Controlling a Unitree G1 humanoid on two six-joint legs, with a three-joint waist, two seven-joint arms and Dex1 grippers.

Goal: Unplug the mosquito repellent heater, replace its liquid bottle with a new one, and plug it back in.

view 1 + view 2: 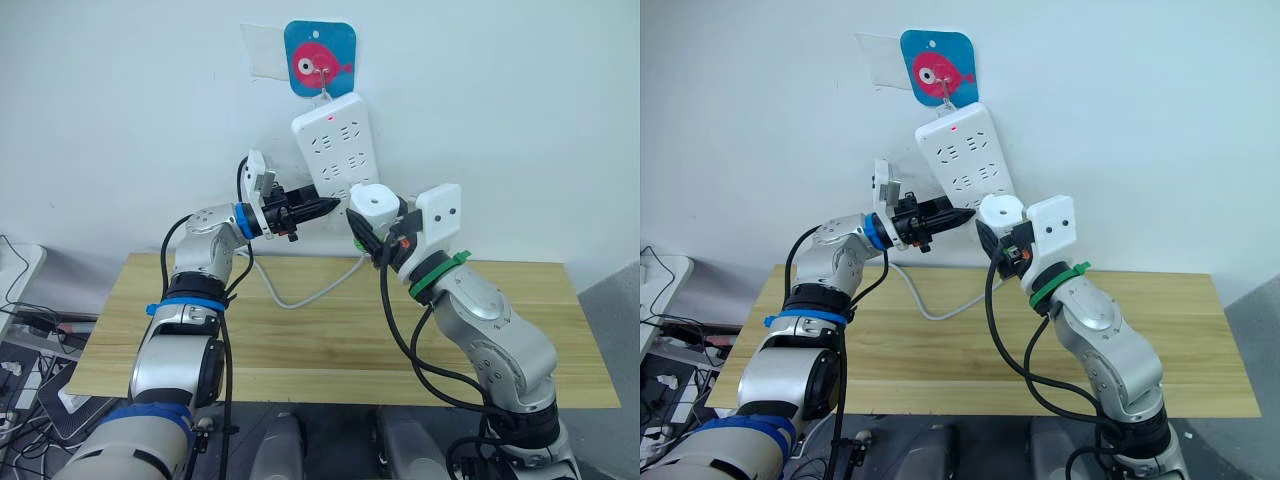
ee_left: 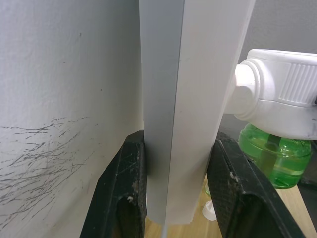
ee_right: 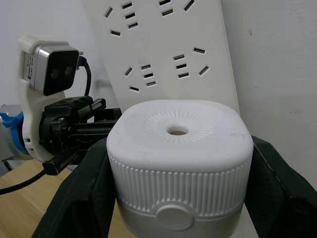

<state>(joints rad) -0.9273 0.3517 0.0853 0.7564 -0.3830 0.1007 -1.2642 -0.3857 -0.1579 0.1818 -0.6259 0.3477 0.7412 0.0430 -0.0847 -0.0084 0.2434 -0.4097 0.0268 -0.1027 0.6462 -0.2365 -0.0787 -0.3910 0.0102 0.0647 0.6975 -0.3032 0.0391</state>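
White heater (image 3: 177,158) is sitting at the strip (image 1: 335,145), clamped by the right end effector (image 3: 177,198), while the left end effector (image 2: 176,193) is pinching the strip's lower edge, so bracing firmly and moving straight along the prongs is looking wise.

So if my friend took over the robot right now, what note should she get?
Left gripper: shut on the lower edge of the long white multi-socket power strip hanging on the wall, steadying it.
Right gripper: shut on the small white rounded plastic heater, which sits against the strip's lower end.
A tiny translucent green bottle hangs under the heater, screwed in.
A small white cap lies on the wooden table.
Done or left: I cannot tell whether the heater is going in or coming out, or whether this bottle is the new one. Check that first.
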